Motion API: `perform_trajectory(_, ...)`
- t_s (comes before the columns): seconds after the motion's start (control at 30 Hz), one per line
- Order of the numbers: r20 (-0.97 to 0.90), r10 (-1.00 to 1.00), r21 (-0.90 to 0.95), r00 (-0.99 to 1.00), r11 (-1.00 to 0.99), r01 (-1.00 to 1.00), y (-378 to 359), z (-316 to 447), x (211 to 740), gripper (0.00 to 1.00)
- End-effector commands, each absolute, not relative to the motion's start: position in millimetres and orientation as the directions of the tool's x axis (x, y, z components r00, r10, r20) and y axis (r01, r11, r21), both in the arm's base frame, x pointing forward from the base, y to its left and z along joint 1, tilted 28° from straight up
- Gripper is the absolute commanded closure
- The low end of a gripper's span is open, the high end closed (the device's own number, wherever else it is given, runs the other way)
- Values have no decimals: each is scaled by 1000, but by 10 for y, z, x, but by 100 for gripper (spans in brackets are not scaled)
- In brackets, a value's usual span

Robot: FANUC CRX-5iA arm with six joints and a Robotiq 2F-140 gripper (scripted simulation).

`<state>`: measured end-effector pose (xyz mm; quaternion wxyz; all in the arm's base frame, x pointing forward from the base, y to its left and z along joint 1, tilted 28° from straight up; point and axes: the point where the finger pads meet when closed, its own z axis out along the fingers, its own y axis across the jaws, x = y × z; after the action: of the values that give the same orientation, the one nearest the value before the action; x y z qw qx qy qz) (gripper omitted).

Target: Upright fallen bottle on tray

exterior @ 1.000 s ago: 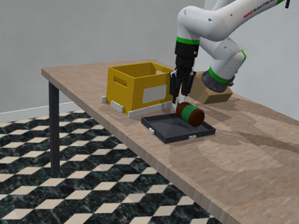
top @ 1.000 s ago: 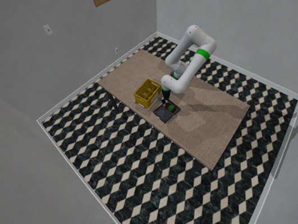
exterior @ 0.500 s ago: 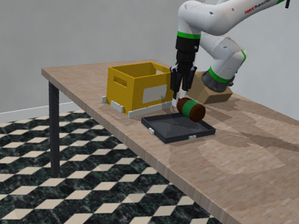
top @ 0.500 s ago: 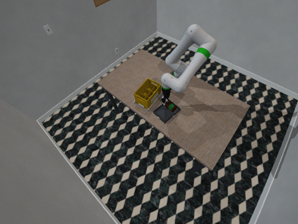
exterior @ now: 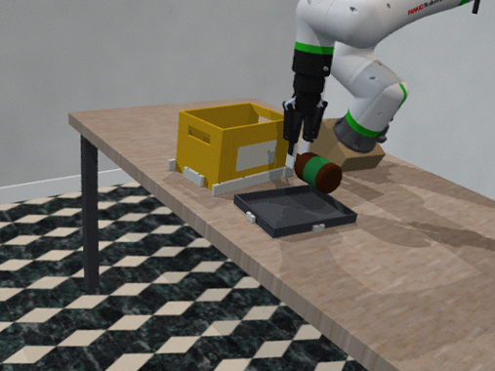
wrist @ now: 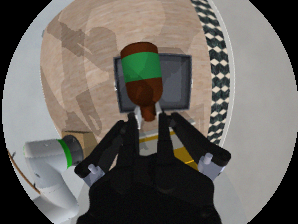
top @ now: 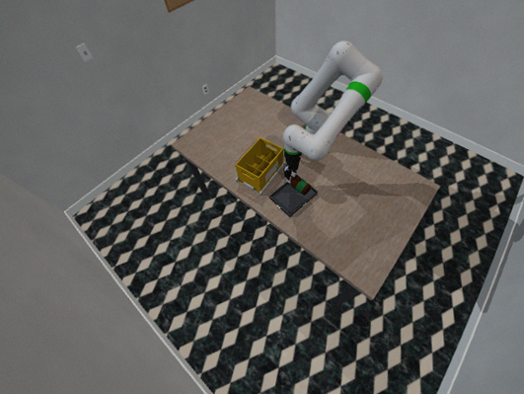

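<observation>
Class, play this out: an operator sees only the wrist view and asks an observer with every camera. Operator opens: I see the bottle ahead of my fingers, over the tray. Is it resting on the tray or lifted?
Observer: Lifted. In the exterior view the bottle hangs above the tray, not touching it, gripped at its neck end by the gripper.
Operator: Is it upright yet?
Observer: No. It lies nearly horizontal, base end pointing away from the crate.
Operator: Is the crate close to my arm?
Observer: Yes. The gripper hangs just beside the crate's near corner; I cannot tell whether they touch.
Operator: Is the tray level?
Observer: It looks flat on the table.
</observation>
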<state>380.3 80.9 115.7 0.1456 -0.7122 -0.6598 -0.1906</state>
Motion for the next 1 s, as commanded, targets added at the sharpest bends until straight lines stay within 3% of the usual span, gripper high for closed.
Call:
perform_trajectory(0.0,464,884,44,57,-87,995,783,1205,3800,100)
perform_trajectory(0.97,464,884,44,57,-87,995,580,1598,3765,100)
